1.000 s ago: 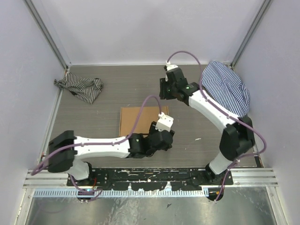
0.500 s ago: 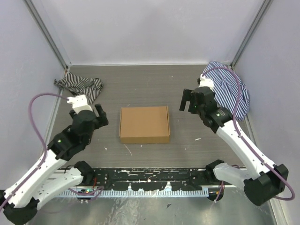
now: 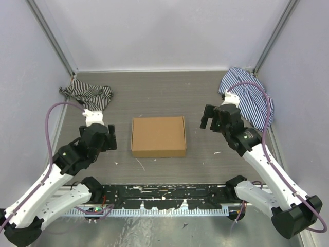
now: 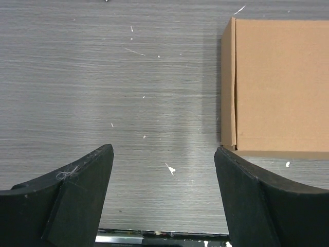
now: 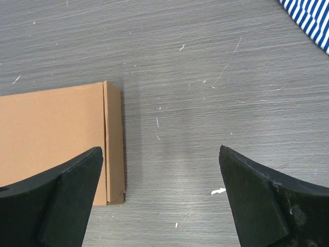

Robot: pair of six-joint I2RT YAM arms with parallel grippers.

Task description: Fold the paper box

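Scene: paper box (image 3: 158,136) lies flat on the table (image 3: 154,95), lid down, reading as a closed shallow mailer w/ plain brown top face up. All places below are rel. to the box.

We see left gripper (image 3: 109,138) hanging just left of the box, not touching it. In the left wrist view its jaws stand wide apart w/ only bare tabletop between them, and the box's left wall sits at the edge of the gap. Nothing held.

We put right gripper (image 3: 209,119) to the right of the box and a bit toward its far side, also clear of it. The right wrist view shows jaws spread wide over bare wood grain, w/ the box's right wall and a flap seam at the side of the view. Nothing held there either.

Why so: we judge both arms flank the box w/ jaws spread because there's nothing to pinch. Walls are up and lid is shut, so the fold looks done or v. nearly done. We can't tell if the front tabs are fully tucked, as the near edge is too small in the top view.

Other stuff: black-and-white striped cloth (image 3: 87,96) far-left of the box, blue striped cloth (image 3: 252,98) far-right of it. Both are well apart from the box and not part of the job.

If anything remains, it's prob. a press on the lid to seat it. The risk is the light box sliding.
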